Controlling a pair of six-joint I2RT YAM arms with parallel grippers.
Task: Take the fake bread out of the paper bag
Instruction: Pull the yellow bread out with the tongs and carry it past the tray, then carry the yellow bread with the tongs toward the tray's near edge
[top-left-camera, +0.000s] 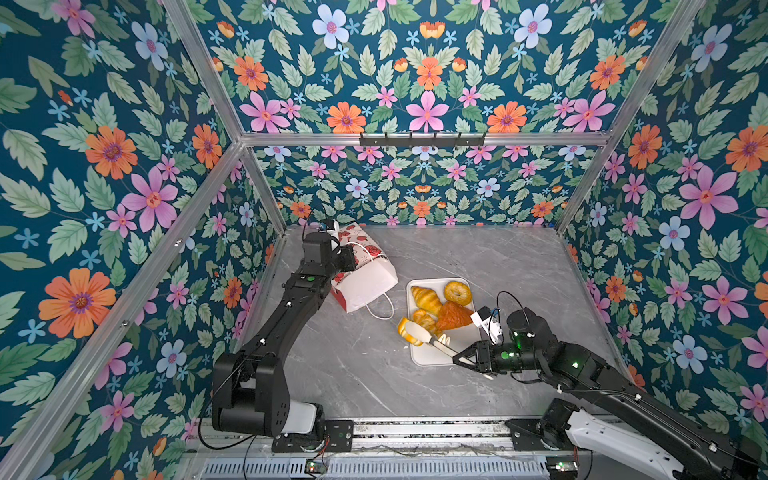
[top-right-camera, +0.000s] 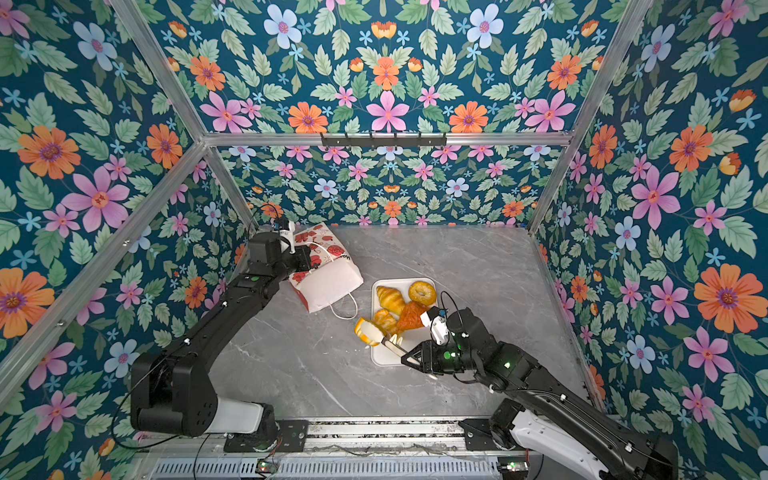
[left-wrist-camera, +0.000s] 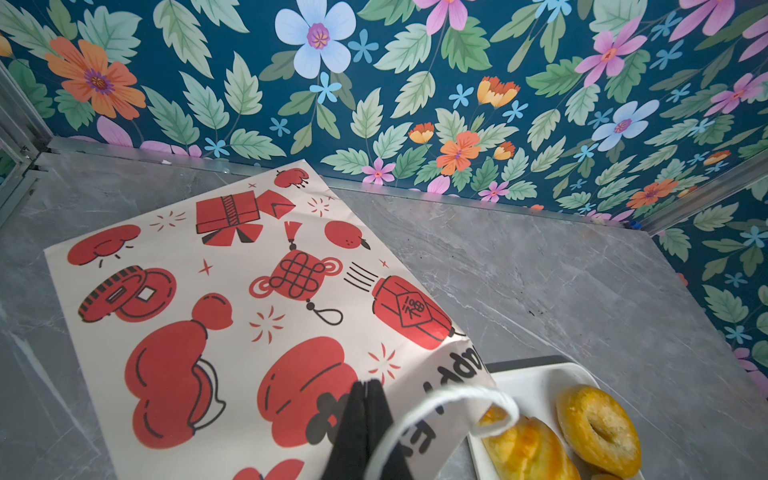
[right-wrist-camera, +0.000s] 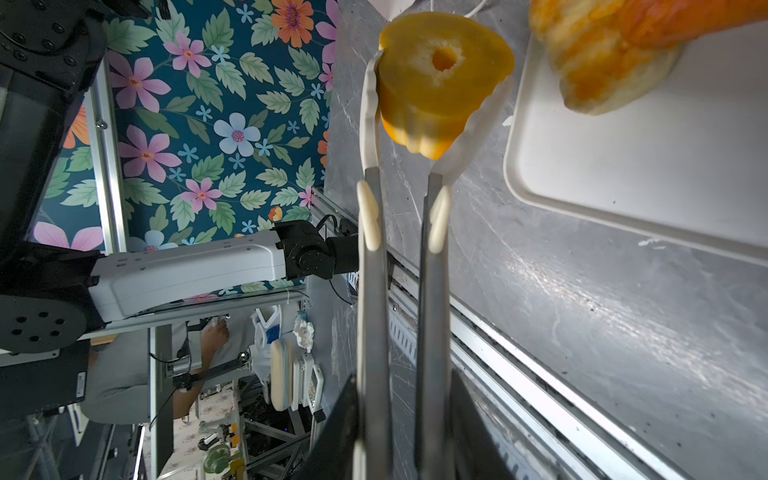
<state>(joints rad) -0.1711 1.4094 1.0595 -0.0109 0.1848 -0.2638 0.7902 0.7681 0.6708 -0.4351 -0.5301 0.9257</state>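
Note:
The white paper bag (top-left-camera: 365, 286) (left-wrist-camera: 232, 299) with red pictures lies tilted at the back left. My left gripper (top-left-camera: 347, 259) (left-wrist-camera: 365, 415) is shut on its paper edge, beside a white cord handle (left-wrist-camera: 457, 395). My right gripper (top-left-camera: 461, 359) (right-wrist-camera: 401, 415) is shut on metal tongs (top-left-camera: 436, 345) (right-wrist-camera: 374, 291). The tongs' white tips squeeze a yellow bread roll (top-left-camera: 405, 330) (right-wrist-camera: 444, 79) just off the left edge of the white tray (top-left-camera: 432, 357). On the tray lie a croissant (top-left-camera: 426, 299), a bagel (top-left-camera: 457, 292), an orange-brown triangular piece (top-left-camera: 453, 316) and another croissant (top-left-camera: 424, 320).
The grey marble table (top-left-camera: 353, 374) is closed in by flowered walls on three sides. A metal rail (top-left-camera: 415, 428) runs along its front edge between the two arm bases. A loose bag handle (top-left-camera: 382, 309) trails on the table toward the tray.

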